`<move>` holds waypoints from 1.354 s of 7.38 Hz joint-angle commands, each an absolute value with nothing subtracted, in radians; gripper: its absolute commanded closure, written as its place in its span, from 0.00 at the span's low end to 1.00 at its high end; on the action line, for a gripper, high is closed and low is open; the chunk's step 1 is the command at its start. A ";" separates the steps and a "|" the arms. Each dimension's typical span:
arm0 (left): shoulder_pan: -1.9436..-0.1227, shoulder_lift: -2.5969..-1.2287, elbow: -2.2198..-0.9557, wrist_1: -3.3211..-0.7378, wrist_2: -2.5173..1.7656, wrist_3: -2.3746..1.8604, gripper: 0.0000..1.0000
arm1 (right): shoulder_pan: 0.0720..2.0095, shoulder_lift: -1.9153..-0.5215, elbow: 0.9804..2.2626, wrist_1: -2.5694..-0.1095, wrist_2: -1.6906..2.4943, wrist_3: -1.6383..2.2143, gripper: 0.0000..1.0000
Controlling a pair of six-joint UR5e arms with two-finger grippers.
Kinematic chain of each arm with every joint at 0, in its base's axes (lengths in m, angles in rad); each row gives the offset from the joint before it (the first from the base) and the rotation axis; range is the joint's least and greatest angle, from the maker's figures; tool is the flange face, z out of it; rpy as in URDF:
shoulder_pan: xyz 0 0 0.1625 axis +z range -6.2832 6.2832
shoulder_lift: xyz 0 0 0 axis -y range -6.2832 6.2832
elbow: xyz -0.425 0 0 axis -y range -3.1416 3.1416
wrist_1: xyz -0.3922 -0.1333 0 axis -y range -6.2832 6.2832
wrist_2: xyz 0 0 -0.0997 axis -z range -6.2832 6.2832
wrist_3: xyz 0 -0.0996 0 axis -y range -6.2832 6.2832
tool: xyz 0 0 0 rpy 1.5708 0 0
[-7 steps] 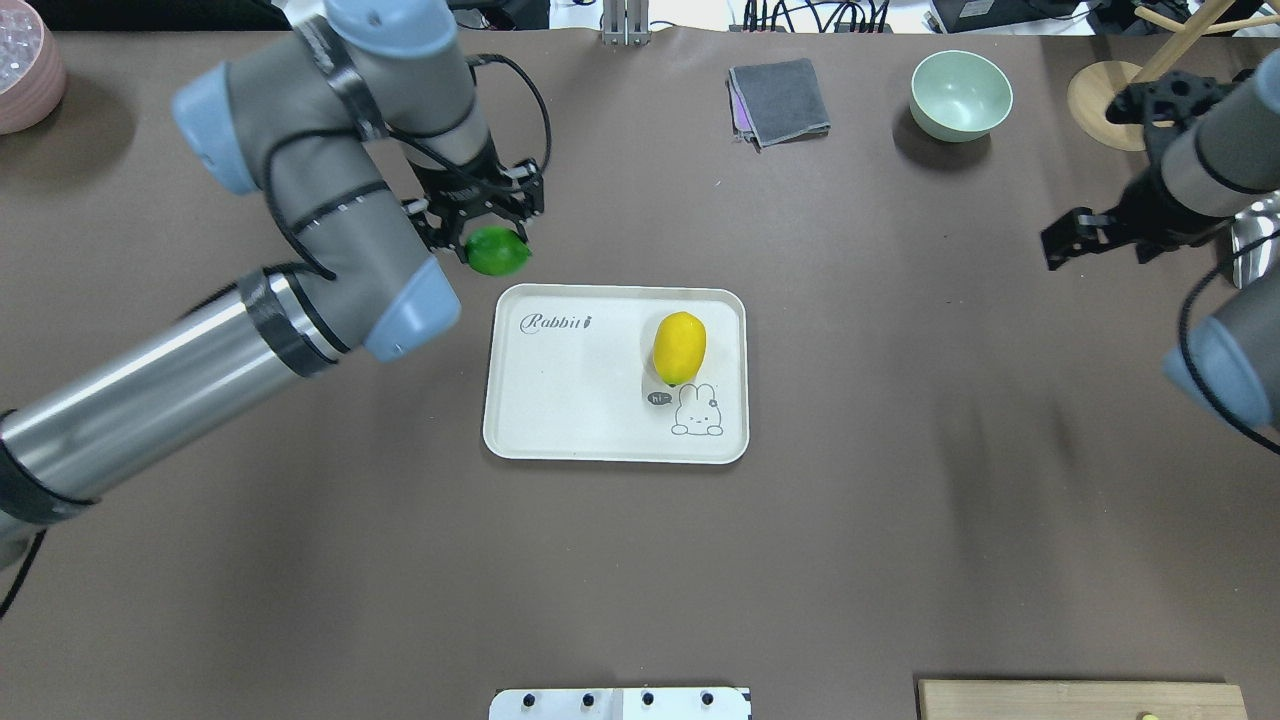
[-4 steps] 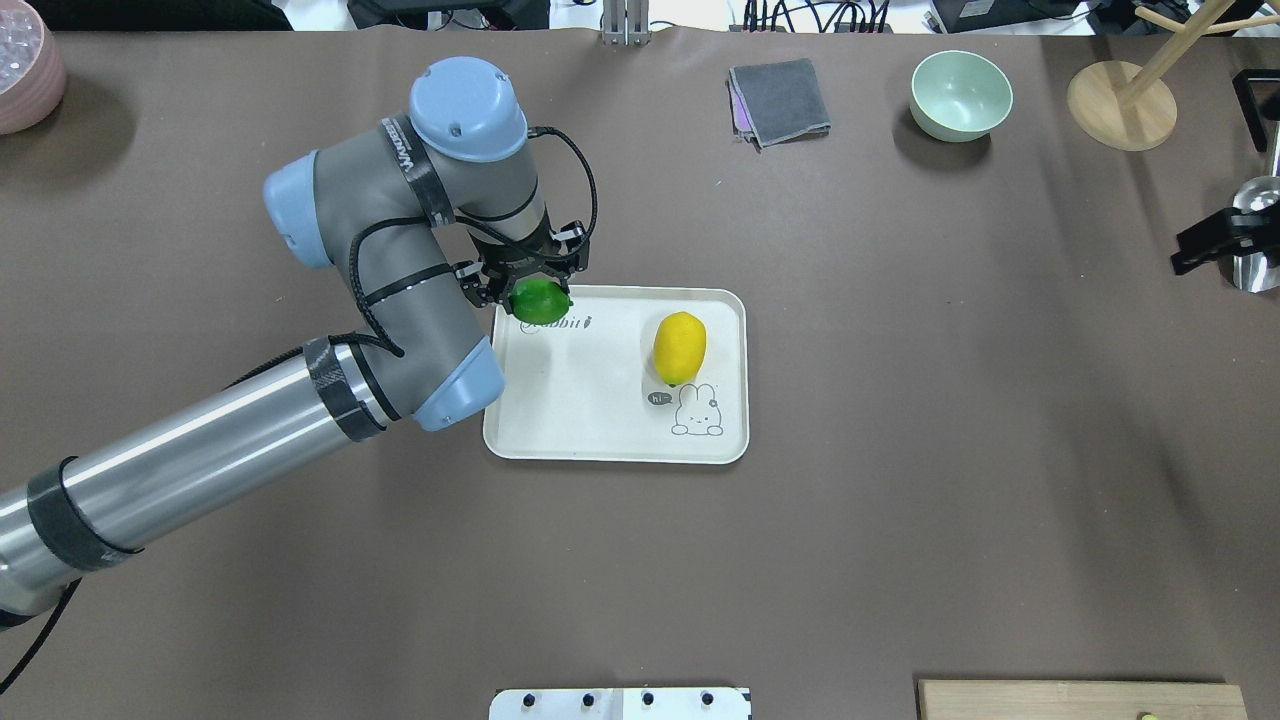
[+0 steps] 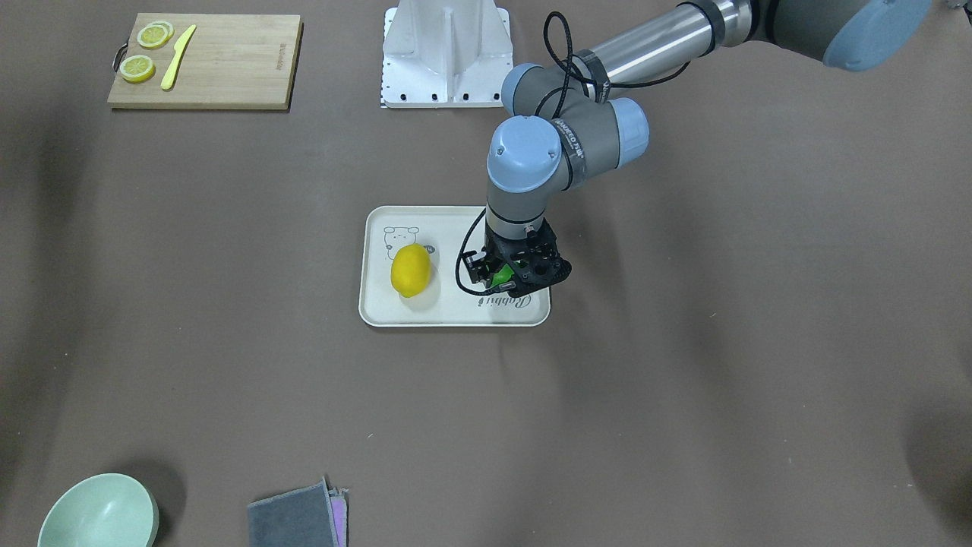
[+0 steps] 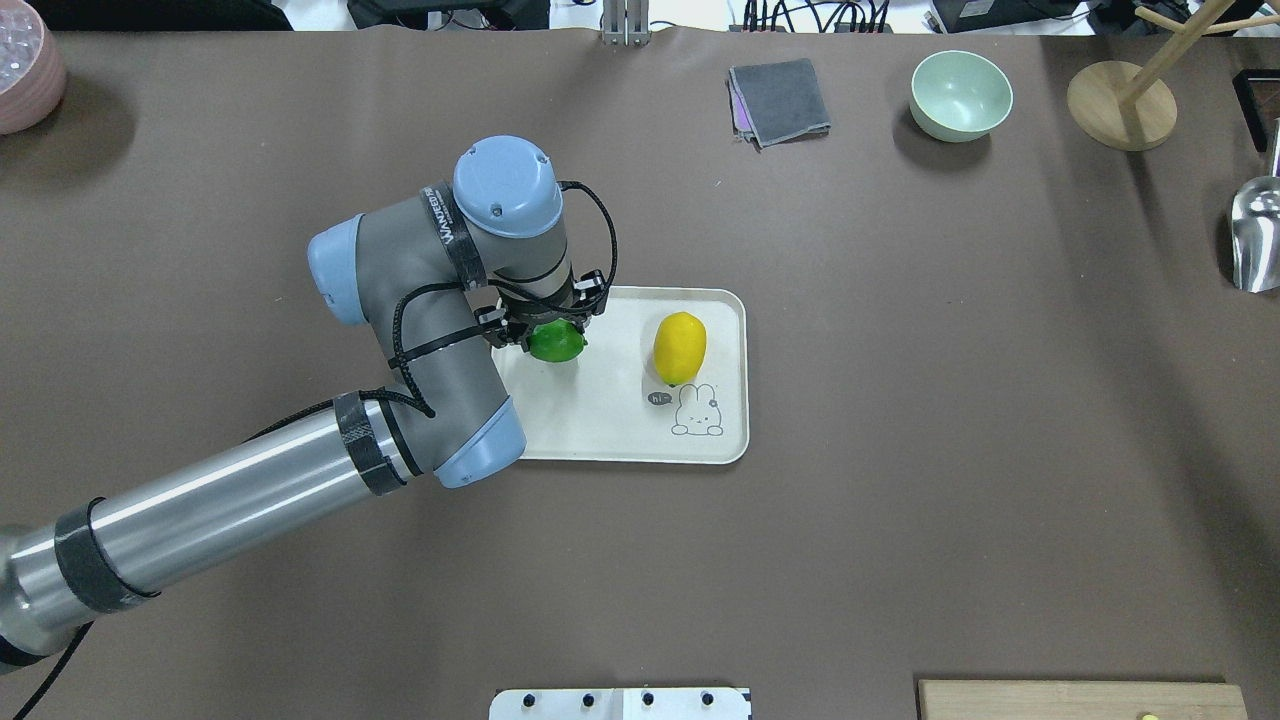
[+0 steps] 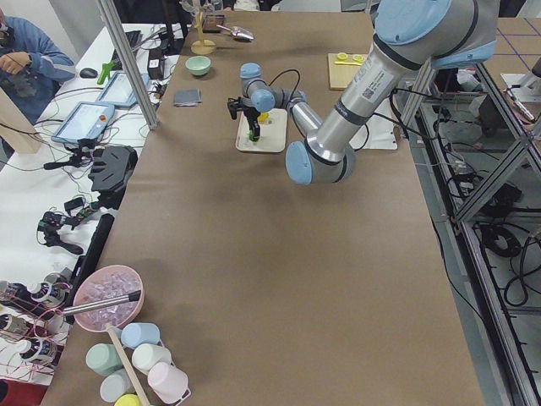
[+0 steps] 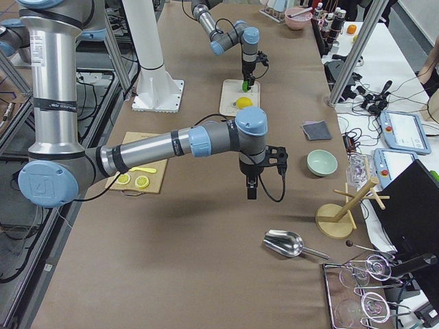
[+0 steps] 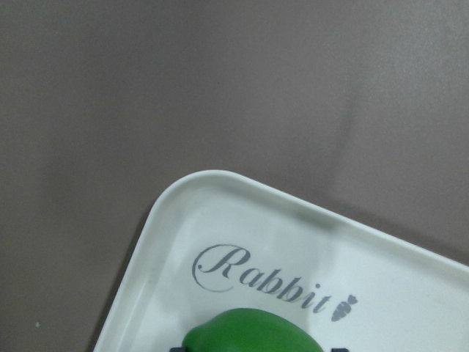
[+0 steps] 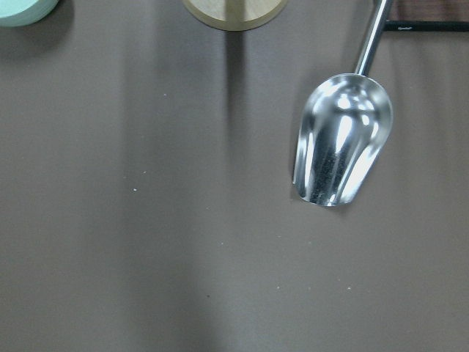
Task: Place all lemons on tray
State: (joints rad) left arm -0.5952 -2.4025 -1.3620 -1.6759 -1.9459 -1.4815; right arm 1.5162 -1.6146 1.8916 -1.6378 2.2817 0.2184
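Observation:
The cream tray (image 4: 600, 410) lies mid-table. The yellow lemon (image 4: 679, 347) lies on its right half, which is the left half in the front-facing view (image 3: 410, 270). My left gripper (image 4: 545, 328) is shut on the green lemon (image 4: 558, 343) and holds it over the tray's left half near the "Rabbit" script. I cannot tell whether the lemon touches the tray. The left wrist view shows the green lemon (image 7: 249, 334) low over the tray (image 7: 220, 213). My right gripper (image 6: 250, 186) shows only in the exterior right view, hanging over bare table, and I cannot tell whether it is open or shut.
A green bowl (image 4: 961, 95), a grey cloth (image 4: 779, 100) and a wooden stand (image 4: 1120, 105) sit along the far edge. A metal scoop (image 4: 1255, 235) lies at the right. A cutting board (image 3: 205, 61) with lemon slices sits near the robot's base.
My left gripper has carried the green lemon from beyond the tray's far left corner to over the tray's left half. The right arm has pulled back out of the overhead view.

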 commanded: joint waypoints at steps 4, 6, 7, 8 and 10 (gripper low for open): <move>-0.720 -2.358 -1.420 -1.675 -2.102 -1.406 0.02 | 1.601 -1.699 1.873 -1.672 2.284 0.141 0.00; -0.819 -2.069 -1.643 -1.671 -2.141 -1.210 0.02 | 1.601 -1.700 1.873 -1.669 2.281 0.150 0.00; -0.869 -1.986 -1.655 -1.671 -2.181 -1.092 0.02 | 1.601 -1.698 1.873 -1.667 2.278 0.152 0.00; -0.915 -1.879 -1.670 -1.690 -2.198 -0.992 0.02 | 1.601 -1.700 1.871 -1.667 2.276 0.153 0.00; -1.036 -1.716 -1.674 -1.703 -2.203 -0.768 0.02 | 1.605 -1.701 1.873 -1.667 2.269 0.153 0.00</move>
